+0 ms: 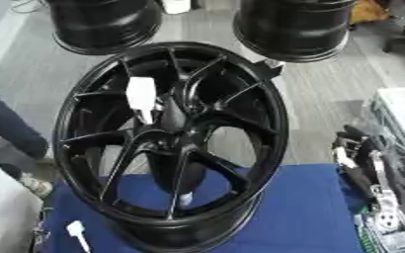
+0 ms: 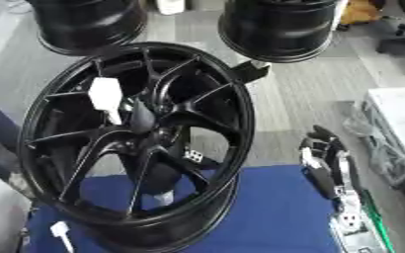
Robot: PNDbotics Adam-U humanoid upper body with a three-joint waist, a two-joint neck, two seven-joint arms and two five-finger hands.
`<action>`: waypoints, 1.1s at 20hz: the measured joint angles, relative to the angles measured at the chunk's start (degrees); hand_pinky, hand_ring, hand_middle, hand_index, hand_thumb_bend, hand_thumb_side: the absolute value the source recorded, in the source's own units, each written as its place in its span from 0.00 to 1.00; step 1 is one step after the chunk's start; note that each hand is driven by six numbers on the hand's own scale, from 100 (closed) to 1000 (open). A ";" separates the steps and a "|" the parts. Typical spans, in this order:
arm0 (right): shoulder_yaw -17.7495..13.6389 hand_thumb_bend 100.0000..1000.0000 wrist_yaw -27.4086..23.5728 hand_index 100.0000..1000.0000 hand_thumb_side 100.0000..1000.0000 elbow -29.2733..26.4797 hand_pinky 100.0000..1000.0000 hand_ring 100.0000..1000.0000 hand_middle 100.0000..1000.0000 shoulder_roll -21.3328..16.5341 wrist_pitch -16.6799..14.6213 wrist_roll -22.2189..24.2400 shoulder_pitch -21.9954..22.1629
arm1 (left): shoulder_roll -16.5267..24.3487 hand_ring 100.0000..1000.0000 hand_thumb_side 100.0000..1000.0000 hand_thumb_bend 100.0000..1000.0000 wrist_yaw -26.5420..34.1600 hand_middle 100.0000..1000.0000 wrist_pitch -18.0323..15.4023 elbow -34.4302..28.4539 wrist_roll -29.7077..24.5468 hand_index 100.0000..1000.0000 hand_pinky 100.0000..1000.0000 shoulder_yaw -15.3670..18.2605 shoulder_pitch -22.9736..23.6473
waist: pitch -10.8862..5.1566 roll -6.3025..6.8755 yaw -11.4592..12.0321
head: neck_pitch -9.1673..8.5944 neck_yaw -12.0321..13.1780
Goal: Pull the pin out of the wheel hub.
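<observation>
While the white pin (image 1: 141, 96) is sitting in the wheel hub (image 1: 167, 118) at ten o'clock, you are resting your right hand (image 2: 323, 158) aside, fingers relaxed, holding nothing.

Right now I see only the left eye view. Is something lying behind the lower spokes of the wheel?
Observer: Yes. The right eye view shows a small white piece with dark dots through the spokes of the wheel, low and to the right.
Operator: And my right robot hand? In my view it blends into the clutter.
Observer: In the right eye view the right robot hand stands out against the grey floor, fingers up and relaxed, apart from the wheel.
</observation>
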 measured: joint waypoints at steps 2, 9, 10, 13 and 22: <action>0.01 0.00 -0.02 0.84 0.45 0.00 0.66 0.67 0.70 0.07 -0.02 0.03 -0.04 | -2.81 0.76 0.45 0.73 -1.34 0.58 1.79 -1.22 0.06 0.60 0.68 1.04 2.88 | -0.01 -0.21 0.14 | 0.01 0.06; 0.07 0.00 -0.36 0.84 0.45 0.00 0.66 0.67 0.70 0.43 -0.22 0.49 -0.13 | -12.82 0.76 0.45 0.73 -5.97 0.58 6.80 -9.10 0.49 0.60 0.68 2.65 11.36 | -0.33 -0.03 -0.75 | 0.01 0.77; 0.07 0.00 -0.39 0.84 0.45 0.00 0.66 0.67 0.70 0.43 -0.26 0.53 -0.14 | -14.18 0.77 0.45 0.73 -6.74 0.58 7.44 -10.50 0.51 0.61 0.68 2.65 11.64 | -0.40 0.13 -0.77 | 0.01 0.79; 0.07 0.00 -0.40 0.84 0.45 0.00 0.66 0.67 0.70 0.43 -0.36 0.66 -0.14 | -17.34 0.77 0.45 0.73 -9.21 0.58 9.30 -14.15 0.64 0.60 0.68 2.61 11.82 | -0.46 0.45 -0.85 | 0.02 0.77; 0.35 0.00 -0.43 0.84 0.45 0.00 0.66 0.67 0.70 0.43 -0.47 0.96 -0.18 | -19.24 0.77 0.48 0.71 -11.96 0.58 11.98 -16.70 1.27 0.60 0.68 2.52 12.28 | -0.45 0.33 -0.93 | 0.02 0.44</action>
